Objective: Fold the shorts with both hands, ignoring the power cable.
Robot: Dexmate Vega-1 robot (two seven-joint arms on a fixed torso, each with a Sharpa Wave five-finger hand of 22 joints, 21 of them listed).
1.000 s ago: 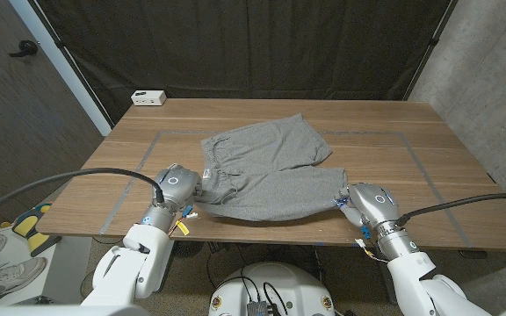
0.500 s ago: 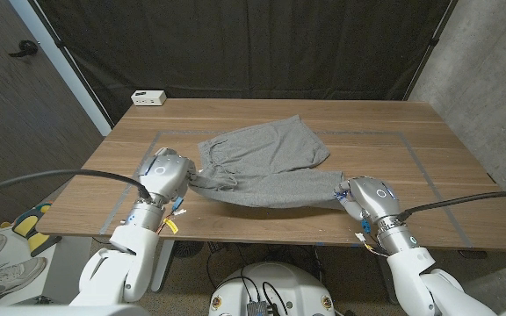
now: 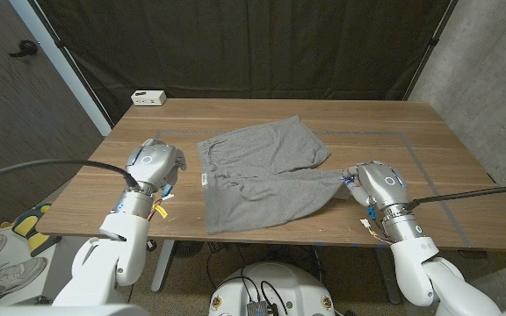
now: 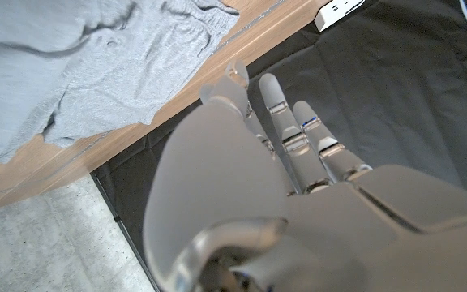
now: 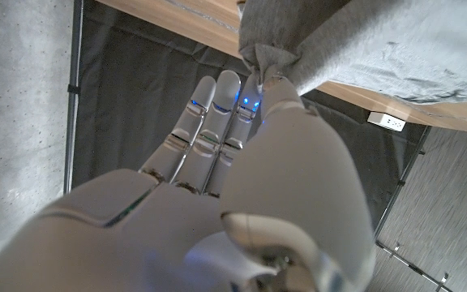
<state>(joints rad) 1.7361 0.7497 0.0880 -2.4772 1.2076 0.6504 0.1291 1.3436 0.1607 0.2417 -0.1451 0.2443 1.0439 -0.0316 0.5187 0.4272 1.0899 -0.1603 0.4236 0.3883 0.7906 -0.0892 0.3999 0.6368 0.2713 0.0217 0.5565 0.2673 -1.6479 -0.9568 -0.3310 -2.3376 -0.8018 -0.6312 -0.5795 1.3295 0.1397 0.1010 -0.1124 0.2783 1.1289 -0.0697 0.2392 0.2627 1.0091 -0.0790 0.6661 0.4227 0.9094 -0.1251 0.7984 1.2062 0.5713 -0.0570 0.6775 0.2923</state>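
Observation:
The grey shorts point(image 3: 262, 189) lie spread in the middle of the wooden table point(image 3: 446, 132), with the waistband toward my left and the near half reaching close to the front edge. My left hand point(image 3: 153, 164) is beside the shorts, a short way off the waistband, with straight, parted fingers point(image 4: 286, 122) that hold nothing. The shorts point(image 4: 96, 57) are apart from that hand. My right hand point(image 3: 374, 183) pinches the right-side corner of the shorts. That bunched corner point(image 5: 267, 58) sits at its fingertips, and the cloth is pulled taut from it.
A white power strip point(image 3: 148, 97) lies at the table's far left corner and also shows in both wrist views point(image 4: 339, 8) point(image 5: 391, 122). Grey tape lines point(image 3: 415, 162) mark a rectangle on the table. A dark curtain hangs behind the table.
My left hand has let go of the waist end and moved out to the left. The near half of the shorts has dropped and spread flat. My right hand keeps its pinch.

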